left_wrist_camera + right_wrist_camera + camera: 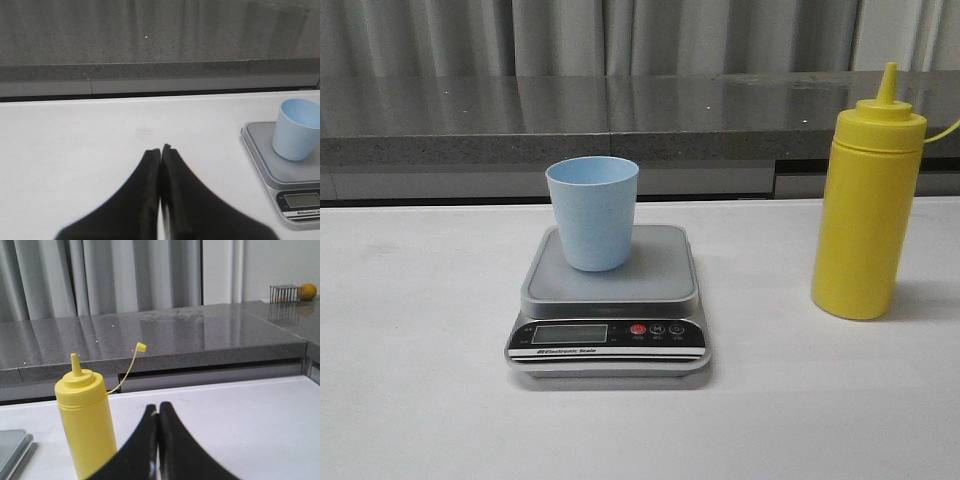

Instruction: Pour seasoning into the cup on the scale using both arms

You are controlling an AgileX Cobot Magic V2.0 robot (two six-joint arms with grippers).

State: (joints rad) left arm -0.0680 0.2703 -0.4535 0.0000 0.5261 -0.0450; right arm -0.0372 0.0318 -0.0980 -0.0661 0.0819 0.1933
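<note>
Front view: matte tapered cup (592, 213)

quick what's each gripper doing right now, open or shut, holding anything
Left gripper: closed, empty, off to the side of the scale.
Right gripper: closed, empty, near the yellow bottle but not gripping it.

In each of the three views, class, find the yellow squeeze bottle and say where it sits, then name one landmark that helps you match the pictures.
Front view: the yellow squeeze bottle stands upright at the right, apart from the scale.
Left wrist view: not in the picture.
Right wrist view: at the left, nozzle cap hanging off on its tether.
Shared landmark: the scale, plus the grey stone ledge behind the table.
</note>
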